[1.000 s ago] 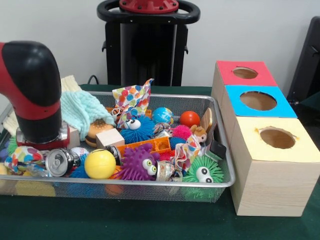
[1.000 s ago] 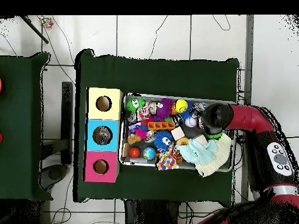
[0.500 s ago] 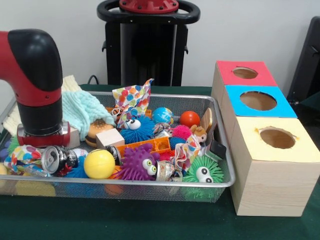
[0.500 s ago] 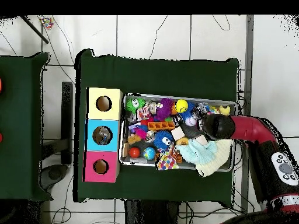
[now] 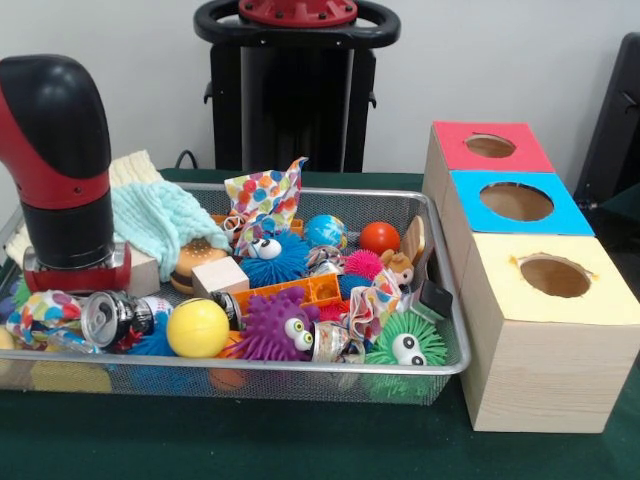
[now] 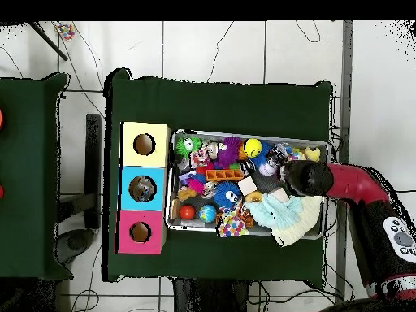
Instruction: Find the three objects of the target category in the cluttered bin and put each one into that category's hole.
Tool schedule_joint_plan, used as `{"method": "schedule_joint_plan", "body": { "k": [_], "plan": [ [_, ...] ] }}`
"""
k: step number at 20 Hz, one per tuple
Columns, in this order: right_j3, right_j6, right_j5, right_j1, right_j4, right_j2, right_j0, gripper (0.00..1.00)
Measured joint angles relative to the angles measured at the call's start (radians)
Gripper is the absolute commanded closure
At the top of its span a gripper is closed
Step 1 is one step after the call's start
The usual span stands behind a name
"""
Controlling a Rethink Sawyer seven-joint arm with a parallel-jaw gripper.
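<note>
Front view: arm (image 5: 58,170) stands nearly upright over the bin's (image 5: 300,365) end farthest from the boxes, its red-ringed wrist low among the clutter; the gripper itself is hidden behind the wrist body and the toys, so whether the fingers are apart or together cannot be told, and nothing shows as held. Target category is not stated; likely candidates lie scattered: yellow ball (image 5: 199,327) and crushed can (image 5: 113,319) just in front of the wrist, purple spiky toy (image 5: 274,325) beside the ball, green spiky toy (image 5: 405,345) at the bin's box end, blue spiky toy (image 5: 270,257) mid-bin, red ball (image 5: 379,237) toward the back. Overhead view shows the same wrist (image 6: 302,178) beside the pale towel (image 6: 284,215), with yellow box (image 6: 145,145), blue box (image 6: 143,188) and red box (image 6: 140,232) lined up on the green bench (image 6: 219,101) past the bin's other end. Risks, as judged: a blind descent may snag towel cloth or polka-dot wrapper (image 5: 262,200) instead of a toy; the round ball may squirt sideways; soft spikes may slip during the long carry across the bin; wrist may shove clutter against the mesh wall.
</note>
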Motion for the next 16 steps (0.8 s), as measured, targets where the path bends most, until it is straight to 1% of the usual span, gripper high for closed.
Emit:
{"method": "schedule_joint_plan", "body": {
  "k": [4,16],
  "plan": [
    [0.004,0.0,-0.025,0.002,0.0,0.0,0.0,0.0],
    [0.014,0.0,-0.05,0.003,0.013,-0.004,-0.009,0.0]
  ]
}}
